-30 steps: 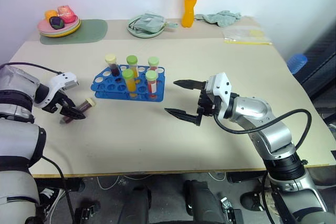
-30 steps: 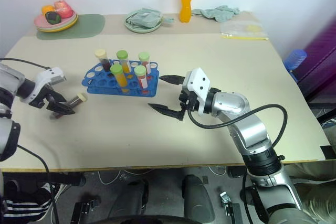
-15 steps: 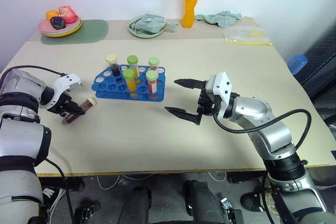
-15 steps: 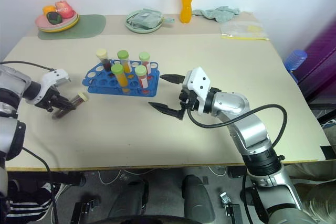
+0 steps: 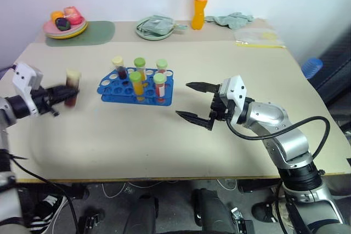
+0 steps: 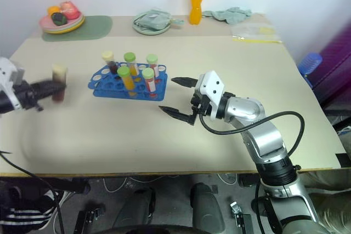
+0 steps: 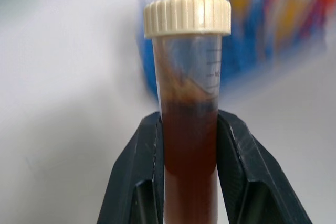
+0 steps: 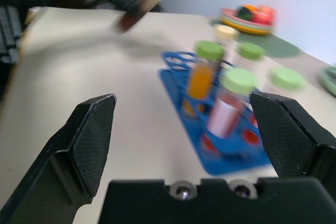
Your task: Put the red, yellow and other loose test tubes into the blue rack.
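Left gripper [image 7: 187, 129] clamped on a dark-filled test tube [image 7: 188, 103], held upright above the table [image 5: 164, 135] to the left of the blue rack [image 5: 112, 89].

The tube carries a cream cap; the rack holds five capped tubes. The right gripper [image 5: 198, 102] hovers to the right of the rack, fingers spread wide with nothing between them.

Upright brown tube [image 7: 189, 129], cream-capped, aloft.
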